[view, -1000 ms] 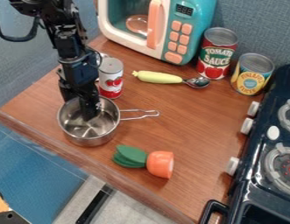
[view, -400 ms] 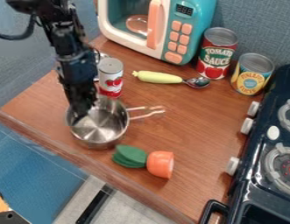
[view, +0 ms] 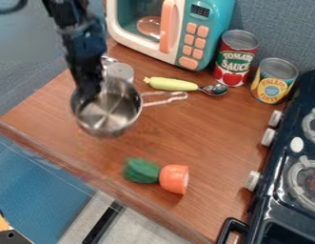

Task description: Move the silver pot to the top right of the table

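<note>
Orange and green, a toy carrot (view: pixel 174 179) lies nearest. Past it, over the left part of the wooden table (view: pixel 204 128), is the silver pot (view: pixel 110 116), round, shiny and see-inside open, its thin wire handle (view: pixel 164 98) pointing right. The black gripper (view: pixel 90 95) pinches its rim. Behind are a small can (view: pixel 120 71), a yellow-handled spoon (view: pixel 172 85) and a toy microwave (view: pixel 204 28).
</note>
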### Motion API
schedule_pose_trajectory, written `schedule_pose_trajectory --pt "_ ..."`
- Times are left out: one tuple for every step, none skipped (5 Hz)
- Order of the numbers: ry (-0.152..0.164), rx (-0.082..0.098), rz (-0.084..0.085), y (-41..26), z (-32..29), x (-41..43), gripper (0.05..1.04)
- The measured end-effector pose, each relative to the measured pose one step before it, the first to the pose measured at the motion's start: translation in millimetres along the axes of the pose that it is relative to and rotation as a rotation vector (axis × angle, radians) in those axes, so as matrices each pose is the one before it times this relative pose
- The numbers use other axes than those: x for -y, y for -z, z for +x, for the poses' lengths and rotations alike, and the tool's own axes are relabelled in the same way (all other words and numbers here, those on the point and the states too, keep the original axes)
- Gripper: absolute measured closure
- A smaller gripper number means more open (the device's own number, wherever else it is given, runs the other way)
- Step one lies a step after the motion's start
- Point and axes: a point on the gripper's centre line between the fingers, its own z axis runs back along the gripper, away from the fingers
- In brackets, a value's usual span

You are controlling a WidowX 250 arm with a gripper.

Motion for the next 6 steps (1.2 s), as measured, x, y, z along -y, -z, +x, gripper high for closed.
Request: schedule_pose_trajectory --pt "0.1456 -0.0206 -0.0316 -24.22 22.71 5.46 1.007" --pt "0.2012 -0.0491 -0.0048 -11.11 37.17 14.62 1.007" --pt "0.2109 -0.058 -0.0312 11.92 29.39 -6.87 1.007" --pt "0.2149 -0.0266 -0.0249 10.39 14.85 -17.6 1.007" --pt "0.1704 -0.0445 -0.0337 15.48 6.89 -16.45 1.007" --pt "0.0499 -0.0095 -0.0425 24.45 9.8 -6.2 1.007"
